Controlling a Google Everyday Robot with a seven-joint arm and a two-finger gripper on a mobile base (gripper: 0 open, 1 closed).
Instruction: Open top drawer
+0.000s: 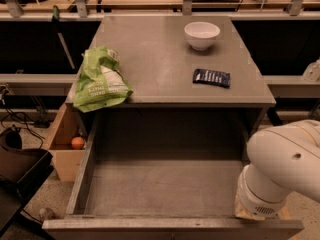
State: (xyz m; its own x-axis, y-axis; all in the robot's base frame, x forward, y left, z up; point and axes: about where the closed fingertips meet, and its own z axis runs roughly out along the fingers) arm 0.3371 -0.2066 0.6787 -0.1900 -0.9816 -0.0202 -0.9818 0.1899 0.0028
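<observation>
One top drawer [165,184] gapes; claw hidden behind arm [280,174]; labels unreadable.

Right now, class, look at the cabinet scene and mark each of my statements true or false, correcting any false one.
1. The top drawer is pulled far out. True.
2. The white bowl sits inside the drawer. False: it stands on the grey cabinet top.
3. The green bag lies at the cabinet top's left front corner, overhanging the edge. True.
4. The dark blue packet touches the bowl. False: it lies apart from it, nearer the front edge.
5. The gripper hangs over the bowl. False: it is at the drawer's front right corner, largely hidden by the arm.
6. An orange ball sits in the wooden box drawer. True.
</observation>
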